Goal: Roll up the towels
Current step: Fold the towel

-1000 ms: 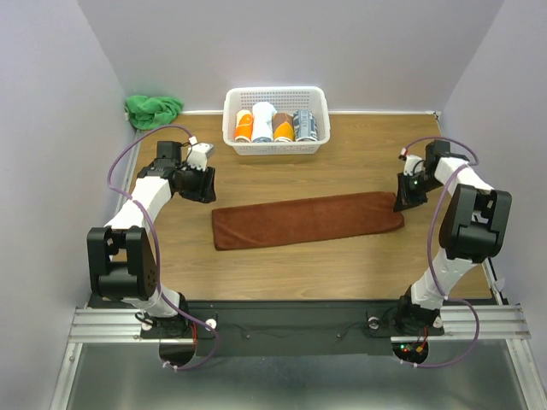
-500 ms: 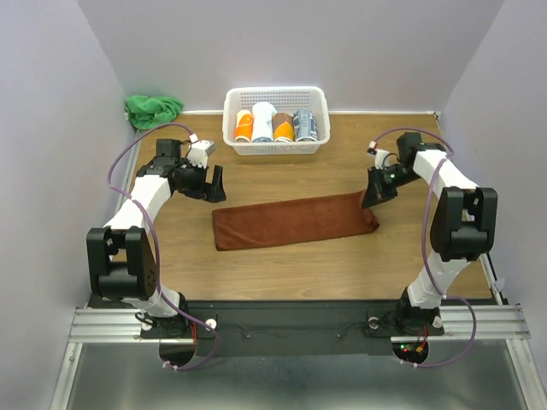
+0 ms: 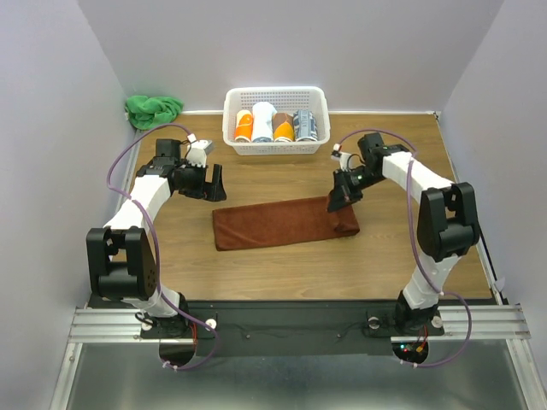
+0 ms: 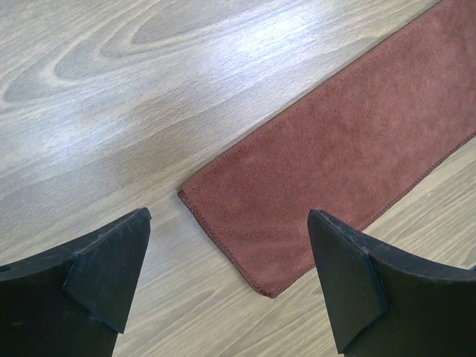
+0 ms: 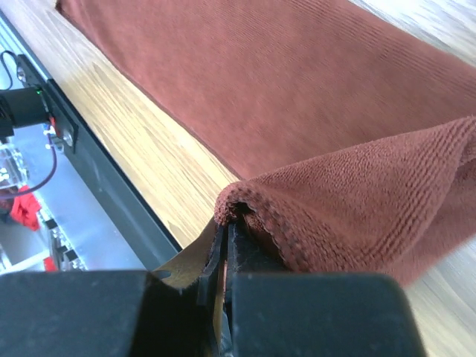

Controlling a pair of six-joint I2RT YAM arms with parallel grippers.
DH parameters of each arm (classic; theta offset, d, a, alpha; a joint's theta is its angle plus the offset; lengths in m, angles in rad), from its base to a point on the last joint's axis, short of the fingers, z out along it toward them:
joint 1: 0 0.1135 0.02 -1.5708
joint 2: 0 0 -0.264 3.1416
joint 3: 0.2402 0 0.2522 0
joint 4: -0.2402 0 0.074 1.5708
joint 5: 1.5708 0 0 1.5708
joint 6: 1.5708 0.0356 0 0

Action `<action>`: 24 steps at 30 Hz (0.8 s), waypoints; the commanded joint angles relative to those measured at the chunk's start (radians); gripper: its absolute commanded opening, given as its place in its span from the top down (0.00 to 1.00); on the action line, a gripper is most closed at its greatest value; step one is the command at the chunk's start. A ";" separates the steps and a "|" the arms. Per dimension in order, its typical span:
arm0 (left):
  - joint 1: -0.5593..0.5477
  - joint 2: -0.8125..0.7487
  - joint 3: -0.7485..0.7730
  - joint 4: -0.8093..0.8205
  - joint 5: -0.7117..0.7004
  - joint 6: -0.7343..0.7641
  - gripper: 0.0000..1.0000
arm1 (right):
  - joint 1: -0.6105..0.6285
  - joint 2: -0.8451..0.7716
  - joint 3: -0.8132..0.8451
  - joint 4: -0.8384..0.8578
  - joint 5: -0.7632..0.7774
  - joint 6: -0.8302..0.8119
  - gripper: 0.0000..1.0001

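Note:
A long brown towel [image 3: 273, 224] lies flat across the middle of the table, its right end folded back over itself. My right gripper [image 3: 339, 198] is shut on that right end and holds it lifted over the flat part; in the right wrist view the pinched edge [image 5: 245, 208] bunches at the closed jaws. My left gripper [image 3: 214, 186] is open and empty, hovering just above and behind the towel's left end. In the left wrist view the towel's left corner [image 4: 268, 286] lies between the spread fingertips [image 4: 111, 260].
A white basket [image 3: 276, 99] with several rolled towels stands at the back centre. A crumpled green towel [image 3: 154, 108] lies in the back left corner. Purple-grey walls close in left, right and back.
My right gripper has carried the towel's right end leftward, folding it over, so the towel looks much shorter. My left gripper opened over the left end.

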 commanded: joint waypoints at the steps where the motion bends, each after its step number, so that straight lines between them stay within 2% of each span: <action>1: 0.006 -0.018 0.045 -0.008 -0.004 -0.014 0.01 | 0.045 0.049 0.022 0.089 -0.033 0.071 0.99; 6: 0.006 -0.019 0.037 -0.006 -0.018 -0.014 0.01 | 0.096 0.080 0.016 0.132 -0.008 0.100 0.99; 24: 0.006 0.012 0.034 -0.005 -0.019 -0.005 0.01 | 0.148 0.187 0.064 0.173 0.009 0.140 0.99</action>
